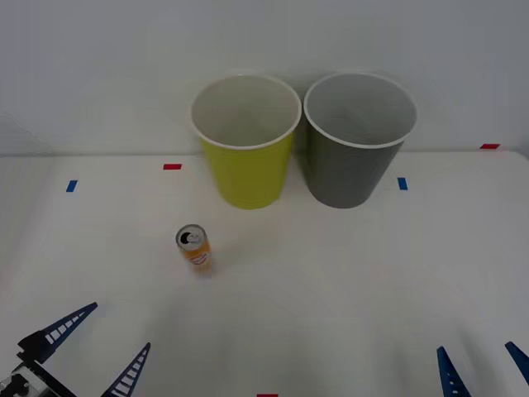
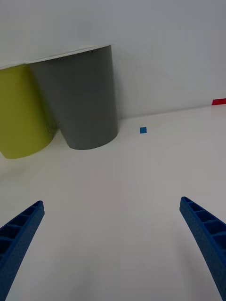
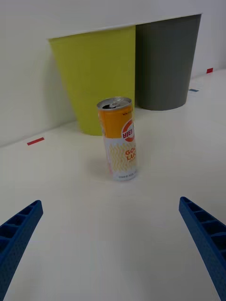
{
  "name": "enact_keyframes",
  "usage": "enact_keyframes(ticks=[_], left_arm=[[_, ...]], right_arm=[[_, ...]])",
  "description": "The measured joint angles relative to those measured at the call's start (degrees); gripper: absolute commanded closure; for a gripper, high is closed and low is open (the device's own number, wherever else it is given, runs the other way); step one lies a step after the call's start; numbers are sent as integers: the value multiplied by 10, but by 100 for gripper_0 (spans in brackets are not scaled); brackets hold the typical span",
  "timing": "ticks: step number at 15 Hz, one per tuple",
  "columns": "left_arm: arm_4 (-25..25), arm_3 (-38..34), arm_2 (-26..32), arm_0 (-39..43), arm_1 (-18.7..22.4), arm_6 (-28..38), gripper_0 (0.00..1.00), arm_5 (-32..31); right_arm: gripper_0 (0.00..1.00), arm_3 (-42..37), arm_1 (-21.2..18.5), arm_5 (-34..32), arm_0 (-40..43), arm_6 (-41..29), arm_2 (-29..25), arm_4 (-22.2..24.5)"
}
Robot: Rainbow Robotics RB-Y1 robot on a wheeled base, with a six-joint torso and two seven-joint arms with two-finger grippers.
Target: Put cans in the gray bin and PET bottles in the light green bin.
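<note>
- Can (image 1: 195, 248): one slim orange-yellow and white drink can stands upright on the white table (image 1: 347, 281), ahead of the left gripper (image 1: 87, 351) and slightly toward the robot's right of it. In the left wrist view the can (image 3: 118, 138) sits between the lines of the two spread fingers but well ahead of their tips, untouched.
- Left gripper: fingers spread wide and holding nothing, low over the near edge of the table. Judged step: approach and grasp the can.
- Recommended approach: advance the gripper straight forward until the can body lies between the fingers, then close on the middle of the label. The can is narrow and tall, so a glancing touch from one finger would likely tip it. Keep both fingers clear until the can is centred.
- Right gripper (image 1: 483, 364): fingers spread, holding nothing, idle at the near right edge of the table, well apart from the can.
- Light green bin (image 1: 246, 145): upright, beyond the can and nearly straight ahead of it. Its pale inside shows no contents in the visible part.
- Gray bin (image 1: 357, 141): upright, just beside the light green bin on the robot's right, ahead of the right gripper. No contents are visible inside. This is the judged destination for the can, which must cross past the green bin to reach it.
- No bottles are visible on the table.
</note>
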Motion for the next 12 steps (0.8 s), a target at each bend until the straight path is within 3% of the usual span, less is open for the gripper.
enact_keyframes(ticks=[7, 12], left_arm=[[101, 82, -169, -225, 22, 3, 0, -3], [132, 112, -204, -291, 22, 7, 0, 4]], right_arm=[[0, 0, 0, 0, 0, 0, 0, 0], [0, 0, 0, 0, 0, 0, 0, 0]])
